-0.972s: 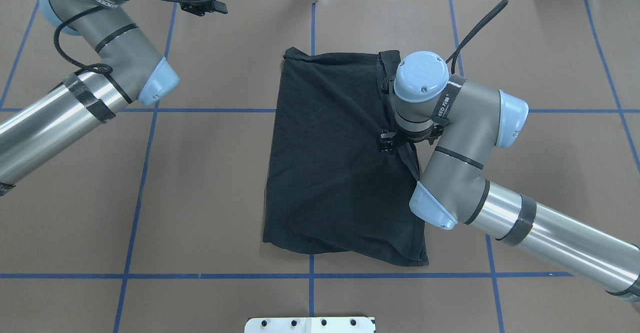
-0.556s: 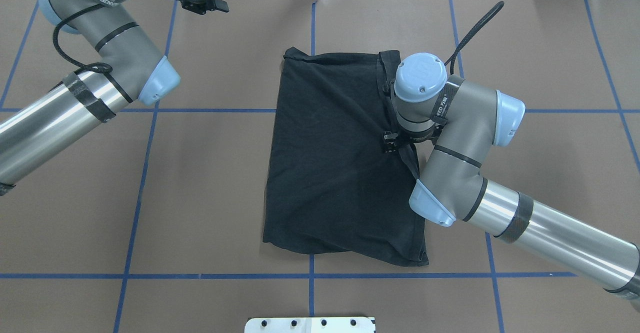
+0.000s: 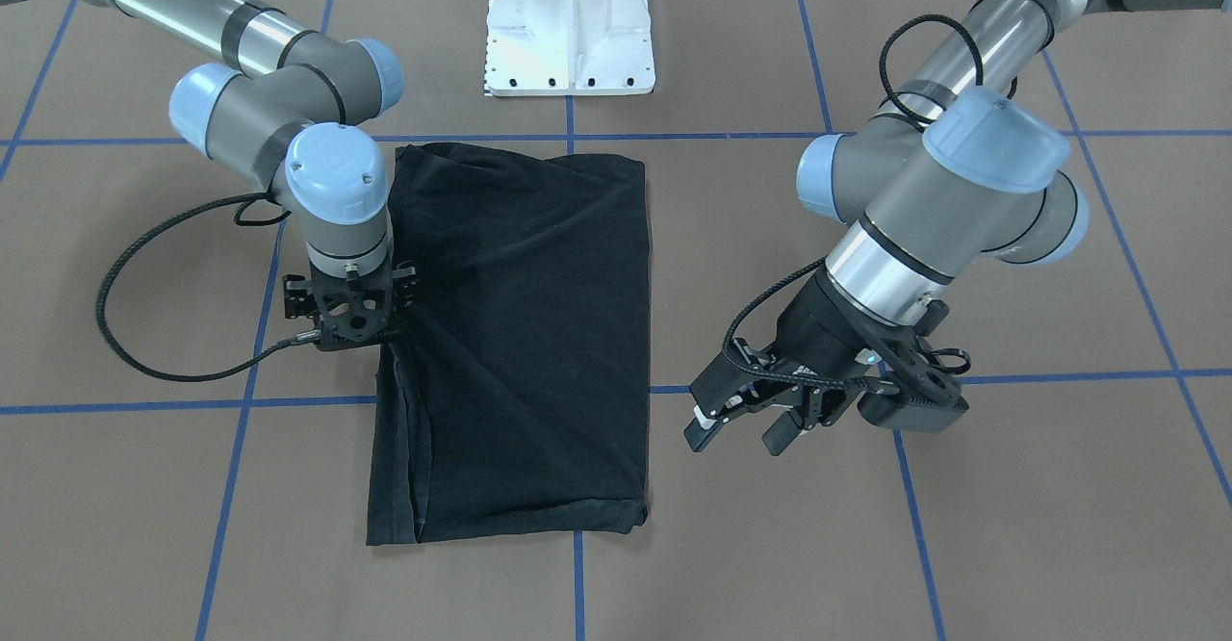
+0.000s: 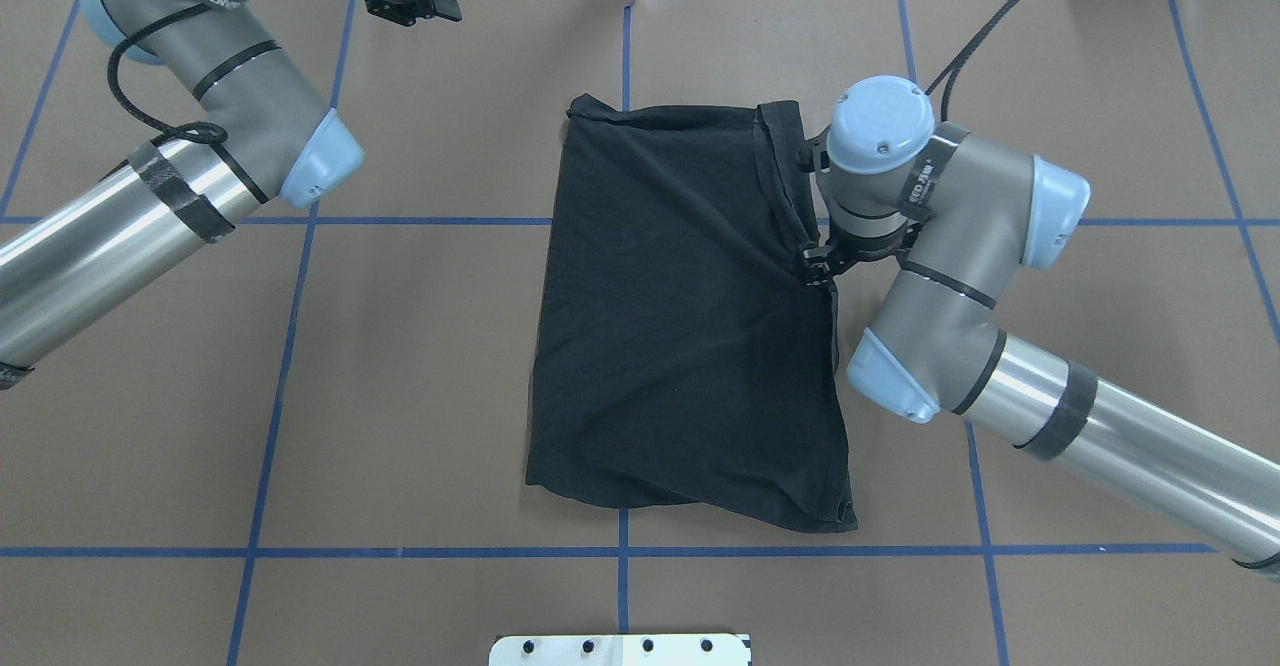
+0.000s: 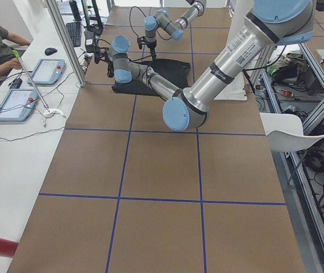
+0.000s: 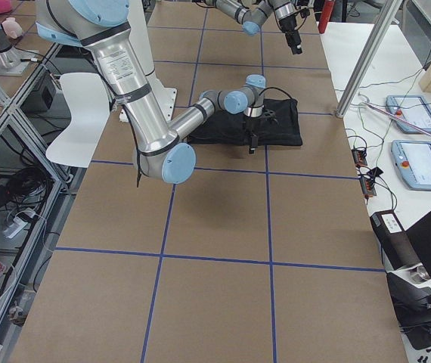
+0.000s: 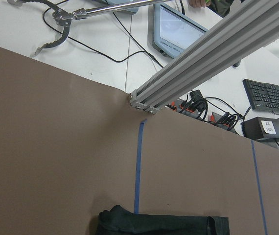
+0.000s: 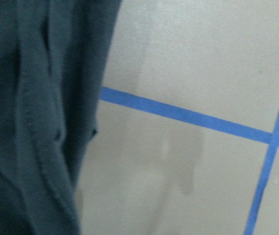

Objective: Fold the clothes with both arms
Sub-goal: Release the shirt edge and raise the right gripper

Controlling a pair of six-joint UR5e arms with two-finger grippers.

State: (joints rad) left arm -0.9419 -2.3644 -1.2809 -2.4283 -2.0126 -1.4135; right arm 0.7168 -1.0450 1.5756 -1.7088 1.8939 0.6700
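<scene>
T-shirt (image 4: pixel 690 326) is flat in the middle of the bench (image 4: pixel 400 396), folded to a black rectangle. Long sides run from the robot-side edge toward the operators' edge. Its near end stops just short of a blue tape line (image 4: pixel 400 552). I see a doubled strip of cloth running along its right-hand side.

My right gripper (image 3: pixel 351 321) points straight down at that right side, roughly halfway along. I can't tell whether it's touching the cloth or just above it. It's spread wide, not pinching anything. The right wrist cam gives me only the shirt edge on the left, bare bench and a tape crossing.

My left gripper (image 3: pixel 739 441) is well apart from the shirt, on the left side near the operators' edge. It hangs tilted over bare bench, jaws spread wide, nothing between them. The left wrist cam looks at that edge: aluminium post (image 7: pixel 203 58) up top, the shirt's far end along the bottom.

White pedestal (image 3: pixel 568 35) sits centred at the robot-side edge.
</scene>
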